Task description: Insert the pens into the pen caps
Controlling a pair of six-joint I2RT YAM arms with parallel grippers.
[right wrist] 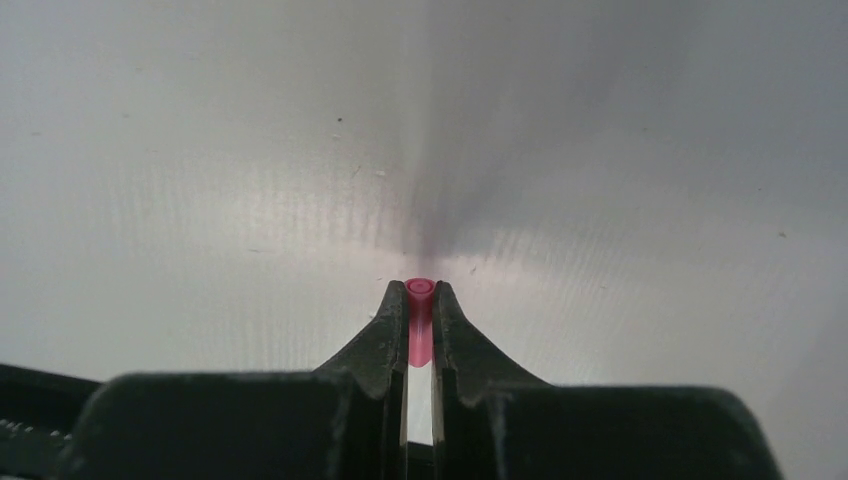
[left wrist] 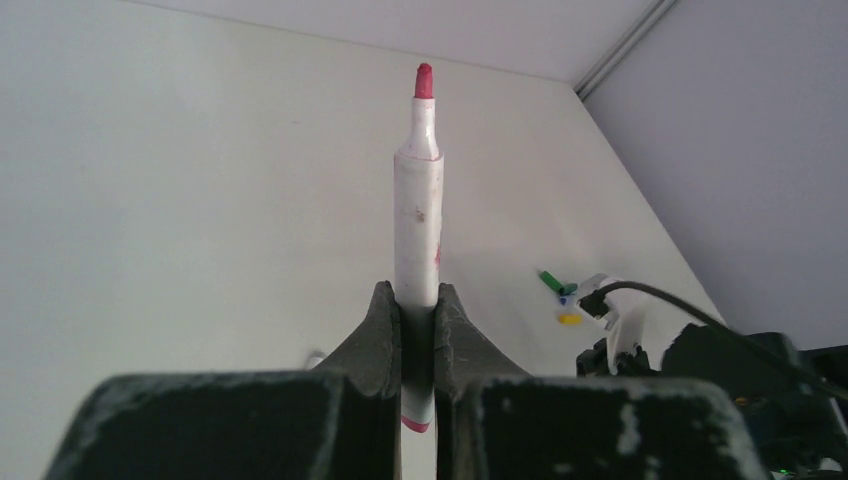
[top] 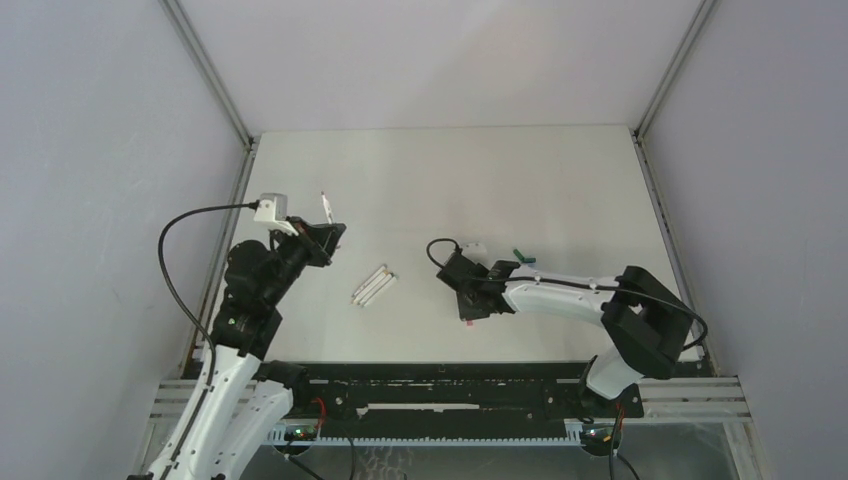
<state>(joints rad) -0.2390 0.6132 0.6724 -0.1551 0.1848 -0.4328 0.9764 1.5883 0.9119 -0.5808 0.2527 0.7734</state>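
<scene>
We see left gripper (left wrist: 418, 305) clamped on red-tipped pen (left wrist: 418, 200), tip pointing up in left wrist view, barrel held off table (top: 560, 190). Right gripper (right wrist: 420, 300) pinched tight on pink cap (right wrist: 420, 335), open end outward. We spot three other pens (top: 372, 287) lying side by side between arms; green, blue, yellow caps (left wrist: 562, 297) clustered near right wrist.

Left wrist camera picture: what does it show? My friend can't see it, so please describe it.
The left claw is shut on a white pen whose red tip points up in the picture, above a white table. Farther off on the right, small green, blue and yellow caps lie close together near the right arm.
</scene>
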